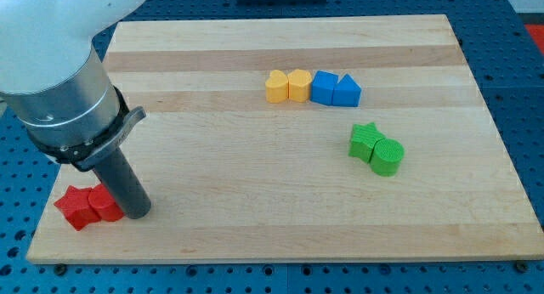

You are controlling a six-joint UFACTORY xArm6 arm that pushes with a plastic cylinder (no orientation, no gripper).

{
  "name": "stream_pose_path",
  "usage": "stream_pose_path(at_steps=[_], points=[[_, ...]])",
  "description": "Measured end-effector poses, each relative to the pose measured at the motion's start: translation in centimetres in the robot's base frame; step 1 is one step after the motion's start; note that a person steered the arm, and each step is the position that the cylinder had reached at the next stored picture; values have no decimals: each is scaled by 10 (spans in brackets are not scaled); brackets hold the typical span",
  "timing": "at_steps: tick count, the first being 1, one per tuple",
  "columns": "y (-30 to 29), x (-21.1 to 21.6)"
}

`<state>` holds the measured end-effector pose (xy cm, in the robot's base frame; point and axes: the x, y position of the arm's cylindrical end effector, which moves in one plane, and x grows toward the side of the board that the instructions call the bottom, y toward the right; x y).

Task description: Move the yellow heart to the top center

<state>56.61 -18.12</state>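
Note:
The yellow heart [276,87] lies in the upper middle of the wooden board [255,209]. It touches a second yellow block [298,85] on its right. My tip [136,215] is far away at the board's lower left, resting against the right side of a red block [105,204]. A red star [76,207] lies just left of that block. The heart is well up and to the right of my tip.
A blue cube [323,87] and a blue triangle [346,91] continue the row to the right of the yellow blocks. A green star [365,140] and a green cylinder [387,156] touch each other at the right. The arm's body covers part of the board's left side.

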Motion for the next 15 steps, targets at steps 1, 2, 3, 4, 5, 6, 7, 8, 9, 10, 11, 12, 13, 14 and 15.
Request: stream_pose_path(at_steps=[1, 2, 3, 4, 5, 6, 7, 8, 9, 10, 11, 12, 13, 14, 15], points=[[0, 0], [1, -4], [85, -11], [147, -14], [174, -23], [183, -72], [183, -124], [180, -177], [162, -221], [136, -261], [133, -260], [133, -284], [133, -309], [111, -303], [47, -303]])
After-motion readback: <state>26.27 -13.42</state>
